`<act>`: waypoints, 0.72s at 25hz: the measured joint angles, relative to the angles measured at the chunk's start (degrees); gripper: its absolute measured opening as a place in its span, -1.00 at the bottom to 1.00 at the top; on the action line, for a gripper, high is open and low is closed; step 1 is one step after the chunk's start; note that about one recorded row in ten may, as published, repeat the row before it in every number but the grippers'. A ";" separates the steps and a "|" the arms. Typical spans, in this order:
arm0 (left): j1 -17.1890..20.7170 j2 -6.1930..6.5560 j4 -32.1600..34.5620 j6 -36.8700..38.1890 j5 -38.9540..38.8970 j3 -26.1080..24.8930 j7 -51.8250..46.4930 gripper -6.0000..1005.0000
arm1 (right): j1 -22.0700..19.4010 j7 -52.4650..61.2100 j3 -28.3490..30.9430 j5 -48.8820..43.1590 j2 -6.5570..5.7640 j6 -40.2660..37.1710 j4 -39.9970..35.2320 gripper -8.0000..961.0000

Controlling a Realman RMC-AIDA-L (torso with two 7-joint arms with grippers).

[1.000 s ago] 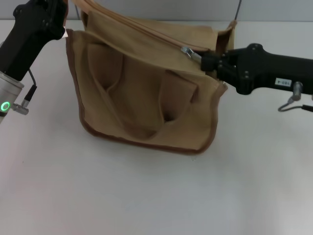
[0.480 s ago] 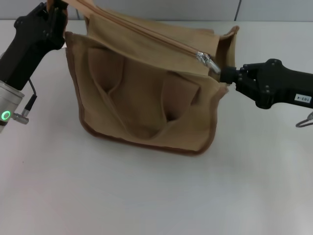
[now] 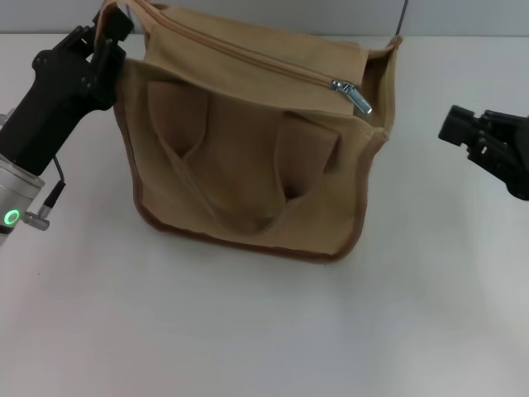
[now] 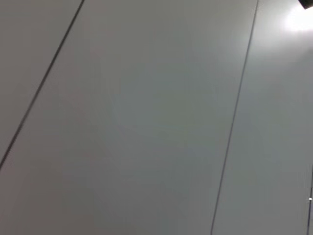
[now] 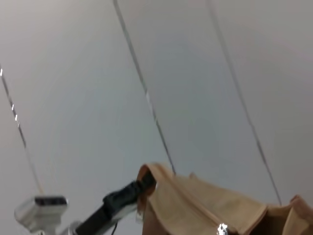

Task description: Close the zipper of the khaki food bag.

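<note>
A: The khaki food bag (image 3: 248, 157) stands upright mid-table, front handles facing us. The zipper (image 3: 248, 56) runs along its top from the far left corner down toward the near right, and the silver pull tab (image 3: 354, 95) sits at that right end, hanging down and rightward.

B: A second ago that tab was further left along the line, right at the tip of the right gripper (image 3: 453, 128). Now it has reached the right end and the line looks closed behind it.

A: And the right gripper has backed off: it's well apart from the bag, out to the right, nothing between its fingers. Spread or pressed together? Nearly pressed together.

B: The left gripper (image 3: 111, 29) stays at the bag's far left top corner, clamped on the fabric there, a tan fold poking up between the fingers.

A: The right wrist view shows it too, dark fingers pinching the bag's corner.
</note>
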 joint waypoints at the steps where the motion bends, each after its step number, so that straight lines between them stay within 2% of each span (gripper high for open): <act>1: 0.00 -0.06 -0.12 0.16 0.12 0.01 0.46 -0.66 | 0.00 -1.43 0.50 0.04 -0.01 -0.63 0.90 -0.86; 5: 0.64 -0.05 -0.49 0.48 0.38 2.02 4.00 -0.66 | -0.17 -5.92 0.94 0.05 0.03 -1.95 2.95 -0.77; 6: 1.98 0.11 -0.18 3.72 0.40 4.35 4.42 -0.57 | -0.20 -7.43 0.75 0.05 0.07 -2.27 3.92 -0.74; 8: 2.55 0.15 -0.04 5.57 0.42 5.00 4.42 -0.40 | -0.05 -9.17 0.48 0.10 0.15 -2.46 5.02 -0.31; 10: 4.02 0.23 0.59 11.60 0.44 6.70 4.44 -0.22 | 0.11 -9.91 0.42 0.13 0.18 -2.50 5.60 -0.17; 11: 5.36 0.29 1.37 17.02 0.44 7.70 4.09 -0.15 | 0.63 -11.33 0.39 0.14 0.18 -2.74 6.77 -0.09; 14: 5.93 0.35 2.05 18.65 0.23 7.73 2.80 0.06 | 1.56 -13.10 0.40 0.14 0.21 -3.07 7.74 0.12; 18: 6.06 0.41 4.71 18.39 0.32 8.98 -0.42 0.31 | 2.91 -14.81 0.36 -0.08 0.21 -3.61 9.56 0.18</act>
